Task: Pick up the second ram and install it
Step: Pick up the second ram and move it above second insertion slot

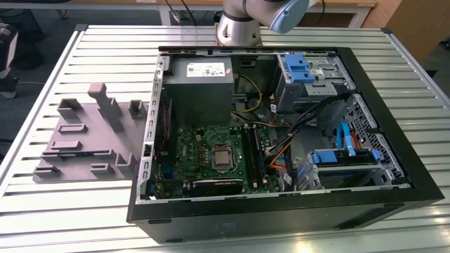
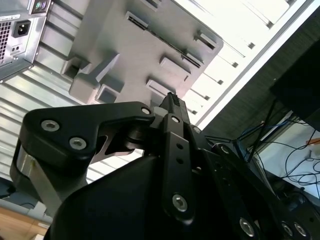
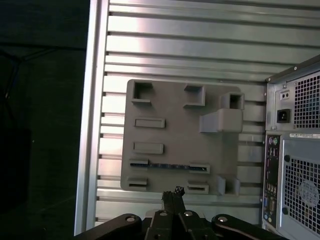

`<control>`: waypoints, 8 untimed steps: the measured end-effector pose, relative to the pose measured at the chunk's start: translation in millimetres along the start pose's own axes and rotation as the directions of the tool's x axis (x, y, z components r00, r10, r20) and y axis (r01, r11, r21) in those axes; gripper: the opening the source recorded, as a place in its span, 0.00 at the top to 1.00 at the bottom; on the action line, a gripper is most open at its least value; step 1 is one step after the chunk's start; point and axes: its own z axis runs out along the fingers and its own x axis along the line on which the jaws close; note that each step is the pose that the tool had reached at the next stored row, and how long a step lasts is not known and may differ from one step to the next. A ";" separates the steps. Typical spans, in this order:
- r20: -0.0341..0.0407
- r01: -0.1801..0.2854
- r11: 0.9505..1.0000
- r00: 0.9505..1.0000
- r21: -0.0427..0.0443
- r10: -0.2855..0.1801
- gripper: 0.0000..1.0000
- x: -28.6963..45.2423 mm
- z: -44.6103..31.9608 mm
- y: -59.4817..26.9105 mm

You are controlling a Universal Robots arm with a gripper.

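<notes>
A robot arm's gripper (image 3: pixel 173 192) hangs above a grey moulded parts holder (image 3: pixel 175 135), its two black fingers (image 3: pixel 168 196) drawn together at the tips and holding nothing, as both wrist views show; in the second wrist view the gripper (image 2: pixel 172 98) points at the same holder (image 2: pixel 130 55). The second ram (image 3: pixel 169 165), a thin blue-green stick, stands on edge in a long slot of the holder between two raised end blocks, well below the fingertips and clear of them. The holder lies flat on a slatted aluminium table (image 3: pixel 200 45), with the rear panel of an open desktop computer case (image 3: pixel 295 150) just beside it. In the exterior view, the holder (image 1: pixel 84 142) sits on the table (image 1: pixel 105 42) at the exterior view's left of the black case (image 1: pixel 281 216), which lies on its side with its cover off. Inside are the green motherboard (image 1: pixel 204 153) with its processor socket (image 1: pixel 222 157) and long black memory slots (image 1: pixel 251 150) alongside; whether a stick already sits in them cannot be told. Farther back stand the grey power supply (image 1: pixel 200 84) and a blue drive caddy (image 1: pixel 301 68), and beyond the case rises the silver base of the arm (image 1: pixel 243 21).
</notes>
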 end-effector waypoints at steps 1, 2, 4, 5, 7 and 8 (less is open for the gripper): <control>0.000 0.003 1.000 1.000 0.000 -0.003 0.89 0.3 0.0 -0.2; 0.000 0.006 1.000 1.000 0.000 -0.006 0.89 0.5 0.0 -0.3; 0.000 0.013 1.000 1.000 0.000 -0.013 0.89 1.2 0.0 -0.6; -0.001 0.017 1.000 1.000 0.000 -0.017 0.89 1.3 0.0 -0.6; -0.001 0.025 1.000 1.000 -0.001 -0.025 0.89 1.9 0.0 -0.9; -0.001 0.029 1.000 1.000 -0.001 -0.029 0.89 2.0 -0.1 -0.9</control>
